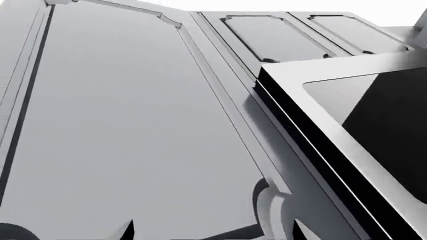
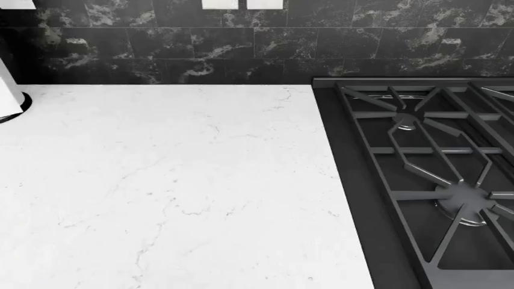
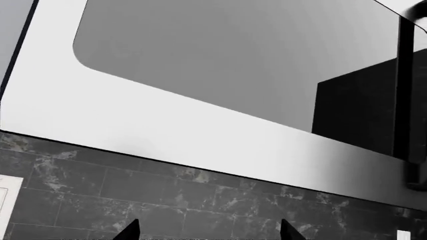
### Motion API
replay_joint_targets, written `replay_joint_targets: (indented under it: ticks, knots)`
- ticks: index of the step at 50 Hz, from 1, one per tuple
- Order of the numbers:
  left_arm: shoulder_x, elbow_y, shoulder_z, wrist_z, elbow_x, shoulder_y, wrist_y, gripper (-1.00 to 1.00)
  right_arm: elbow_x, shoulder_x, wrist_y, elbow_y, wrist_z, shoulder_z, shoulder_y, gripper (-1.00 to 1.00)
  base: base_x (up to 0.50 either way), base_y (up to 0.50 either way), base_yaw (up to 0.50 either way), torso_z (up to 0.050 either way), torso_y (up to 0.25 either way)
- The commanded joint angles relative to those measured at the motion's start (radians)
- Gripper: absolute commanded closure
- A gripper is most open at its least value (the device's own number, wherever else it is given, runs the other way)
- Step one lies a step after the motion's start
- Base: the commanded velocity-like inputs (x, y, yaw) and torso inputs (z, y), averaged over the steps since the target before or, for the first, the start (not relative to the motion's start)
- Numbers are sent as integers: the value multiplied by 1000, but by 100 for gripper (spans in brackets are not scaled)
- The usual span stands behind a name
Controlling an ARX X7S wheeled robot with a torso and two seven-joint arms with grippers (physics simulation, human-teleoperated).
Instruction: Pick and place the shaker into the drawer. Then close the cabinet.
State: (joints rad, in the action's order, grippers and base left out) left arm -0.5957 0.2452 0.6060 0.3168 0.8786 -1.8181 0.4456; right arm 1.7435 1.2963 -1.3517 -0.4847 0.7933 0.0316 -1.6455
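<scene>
Presently no shaker or drawer appears in any view; the head camera shows only bare tabletop (image 2: 161,180) and stove grate (image 2: 434,156). Right hand (image 3: 208,231) stands spread, gripping nothing; the left hand's state cannot be told. Locate the shaker first.

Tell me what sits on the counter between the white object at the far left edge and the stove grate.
Nothing: the white countertop is bare from the white object to the stove grate, per the head view.
</scene>
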Motion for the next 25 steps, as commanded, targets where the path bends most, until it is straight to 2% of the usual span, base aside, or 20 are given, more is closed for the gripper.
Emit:
replay_joint_targets:
  ticks: [1, 4, 7, 9, 10, 16, 23, 25]
  knots:
    - [174, -503, 66, -198, -253, -179, -209, -100, 12, 14, 23, -9, 15, 39, 66, -100, 0, 0, 0, 0, 0]
    - [260, -734, 77, -278, -297, -237, -304, -100, 16, 14, 27, -11, 24, 41, 78, -100, 0, 0, 0, 0, 0]
    - [384, -1082, 81, -387, -338, -323, -446, -100, 27, 16, 28, -11, 35, 31, 75, -100, 0, 0, 0, 0, 0]
    - [506, -1382, 73, -486, -364, -414, -612, -100, 36, 21, 31, -15, 43, 42, 95, -100, 0, 0, 0, 0, 0]
    - [543, -1532, 63, -518, -375, -436, -649, -100, 39, 23, 33, -18, 45, 50, 108, -100, 0, 0, 0, 0, 0]
    - [595, -1554, -97, -526, -541, -361, -537, -100, 20, 12, 20, -41, 40, 177, 264, -100, 0, 0, 0, 0, 0]
    - [596, -1554, 267, -421, -211, -270, -511, -100, -143, -92, -77, -87, -60, 424, 511, -100, 0, 0, 0, 0, 0]
    - [596, -1554, 267, -421, -211, -270, -511, -100, -195, -117, -98, -109, -103, 480, 574, -100, 0, 0, 0, 0, 0]
